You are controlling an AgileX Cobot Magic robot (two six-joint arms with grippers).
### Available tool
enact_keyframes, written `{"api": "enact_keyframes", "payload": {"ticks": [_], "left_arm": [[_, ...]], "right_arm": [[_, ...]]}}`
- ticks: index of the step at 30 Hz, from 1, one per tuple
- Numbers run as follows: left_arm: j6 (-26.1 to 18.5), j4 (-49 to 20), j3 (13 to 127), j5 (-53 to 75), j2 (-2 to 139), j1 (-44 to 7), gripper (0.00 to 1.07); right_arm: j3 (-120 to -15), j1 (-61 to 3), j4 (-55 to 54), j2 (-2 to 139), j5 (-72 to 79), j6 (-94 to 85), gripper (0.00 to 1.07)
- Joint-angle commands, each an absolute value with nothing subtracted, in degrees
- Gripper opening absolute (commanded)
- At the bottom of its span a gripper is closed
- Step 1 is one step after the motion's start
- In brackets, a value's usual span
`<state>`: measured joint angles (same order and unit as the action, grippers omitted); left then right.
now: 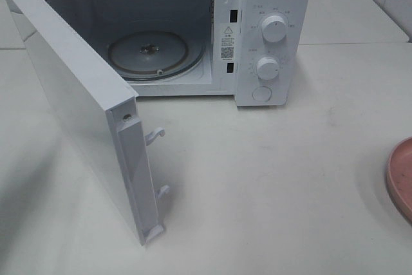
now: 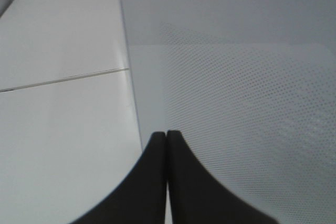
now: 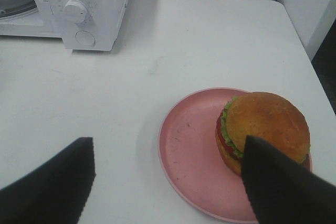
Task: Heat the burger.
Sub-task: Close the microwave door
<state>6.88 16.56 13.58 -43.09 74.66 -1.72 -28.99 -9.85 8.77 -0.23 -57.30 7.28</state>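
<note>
**Microwave Open, Burger Staged on Plate**

White worktop (image 1: 270,185) carries all items. From the high camera, the microwave (image 1: 270,30) sits at 12 o'clock with its door (image 1: 71,107) swung fully open toward 8 o'clock; the glass turntable (image 1: 154,55) is bare. Only a sliver of the pink plate (image 1: 400,178) shows at the 3 o'clock edge, and neither hand appears in this view.

The right wrist camera supplies what the high view lacks: the burger (image 3: 265,129) stands upright on the pink plate, off-centre toward the rim farthest from the microwave. The right hand (image 3: 168,182) is spread wide, gripping nothing; one finger overlaps the burger's side in the picture, but contact cannot be confirmed. Bare worktop lies between plate and microwave, and the worktop's edge runs close beyond the burger.

The left wrist camera shows the left hand (image 2: 167,177) fully closed, empty, fingertips pressed together, facing the door's perforated panel at close range. Whether it touches the panel cannot be told.
</note>
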Motion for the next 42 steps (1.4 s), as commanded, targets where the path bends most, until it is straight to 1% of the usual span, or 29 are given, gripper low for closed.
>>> {"api": "enact_keyframes", "payload": {"ticks": [1,4,5,7,9,12,13,14,17,19,22,24,25,27,28,29,30,32,35,37,38,40,41,42], "left_arm": [[11.4,21.4,16.0,-49.4,79.7,-1.5,0.0],[12.2,22.6,16.5,-51.0,81.0,-1.5,0.0],[13.2,24.4,17.3,-54.1,83.2,-1.6,0.0],[13.5,24.9,17.6,-55.3,84.5,-1.8,0.0],[12.5,24.4,19.3,-56.1,88.9,-5.2,0.0],[11.8,23.8,19.8,-56.1,90.1,-6.5,0.0],[10.5,22.4,20.9,-56.3,92.2,-8.7,0.0],[10.2,21.3,22.1,-56.6,94.1,-10.6,0.0],[10.2,20.9,22.7,-56.8,94.9,-11.6,0.0],[10.2,17.9,25.2,-57.0,97.3,-15.4,0.0],[10.2,16.8,25.8,-57.0,97.8,-16.4,0.0],[10.1,12.2,28.8,-56.9,99.6,-20.0,0.0],[10.1,12.2,28.8,-56.9,99.6,-20.0,0.0],[10.1,9.1,31.2,-56.9,100.9,-22.4,0.0],[10.1,9.1,31.2,-56.9,100.9,-22.4,0.0],[10.1,7.1,32.9,-56.7,102.0,-24.1,0.0],[10.1,7.1,32.9,-56.7,102.0,-24.1,0.0],[10.1,4.2,35.4,-56.4,103.7,-26.4,0.0],[10.1,3.6,36.1,-56.3,104.2,-27.1,0.0],[10.0,1.5,39.5,-54.7,106.1,-29.5,0.0],[10.0,1.5,39.5,-54.7,106.1,-29.5,0.0],[8.8,0.0,42.2,-53.3,107.5,-31.0,0.0],[8.8,0.0,42.2,-53.3,107.5,-31.0,0.0],[8.1,-1.7,43.9,-52.8,108.1,-32.1,0.0]], "right_arm": [[-28.8,-9.6,8.7,-1.8,-57.1,6.6,0.75],[-28.8,-9.6,8.7,-1.8,-57.1,6.6,0.75],[-28.8,-9.6,8.7,-1.8,-57.1,6.6,0.75],[-28.8,-9.6,8.7,-1.8,-57.1,6.6,0.75],[-28.8,-9.6,8.7,-1.8,-57.1,6.6,0.75],[-28.8,-9.6,8.7,-1.8,-57.1,6.6,0.75],[-28.8,-9.6,8.7,-1.8,-57.1,6.6,0.75],[-28.8,-9.6,8.7,-1.8,-57.1,6.6,0.75],[-28.8,-9.6,8.7,-1.8,-57.1,6.6,0.75],[-28.8,-9.6,8.7,-1.8,-57.1,6.6,0.75],[-28.8,-9.6,8.7,-1.8,-57.1,6.6,0.75],[-28.8,-9.6,8.7,-1.8,-57.1,6.6,0.75],[-28.8,-9.6,8.7,-1.8,-57.1,6.6,0.75],[-28.8,-9.6,8.7,-1.8,-57.1,6.6,0.75],[-28.8,-9.6,8.7,-1.8,-57.1,6.6,0.75],[-28.8,-9.6,8.7,-1.8,-57.1,6.6,0.75],[-28.8,-9.6,8.7,-1.8,-57.1,6.6,0.75],[-28.8,-9.6,8.7,-1.8,-57.1,6.6,0.75],[-28.8,-9.6,8.8,-1.8,-57.1,6.6,0.75],[-28.8,-9.6,8.8,-1.8,-57.1,6.7,0.75],[-28.8,-9.6,8.8,-1.8,-57.1,6.7,0.75],[-28.8,-9.6,8.8,-1.8,-57.1,6.7,0.75],[-28.8,-9.6,8.8,-1.8,-57.1,6.7,0.75],[-28.8,-9.6,8.8,-1.8,-57.1,6.7,0.75]]}}
